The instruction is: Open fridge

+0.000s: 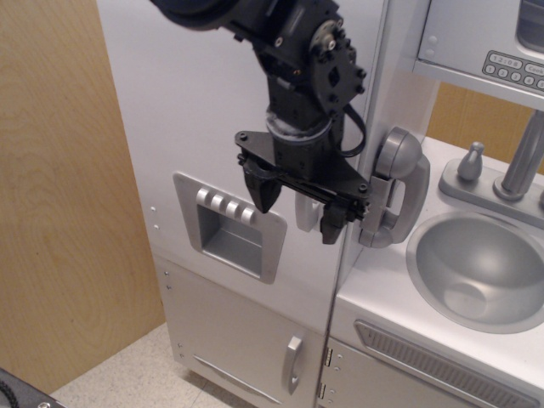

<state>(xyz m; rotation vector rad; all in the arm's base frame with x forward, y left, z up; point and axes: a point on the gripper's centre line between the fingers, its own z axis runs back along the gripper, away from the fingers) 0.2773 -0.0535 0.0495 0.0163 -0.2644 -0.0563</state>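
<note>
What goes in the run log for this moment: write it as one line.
stage: reaching handle | gripper: open, astride fridge handle, not closed | door: shut | dispenser: left of gripper

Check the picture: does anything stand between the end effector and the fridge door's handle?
Nothing visible does. The open end effector hangs directly in front of the fridge door, its fingers straddling the silver handle, most of which it hides. The toy phone sits just right of it, not between.
</note>
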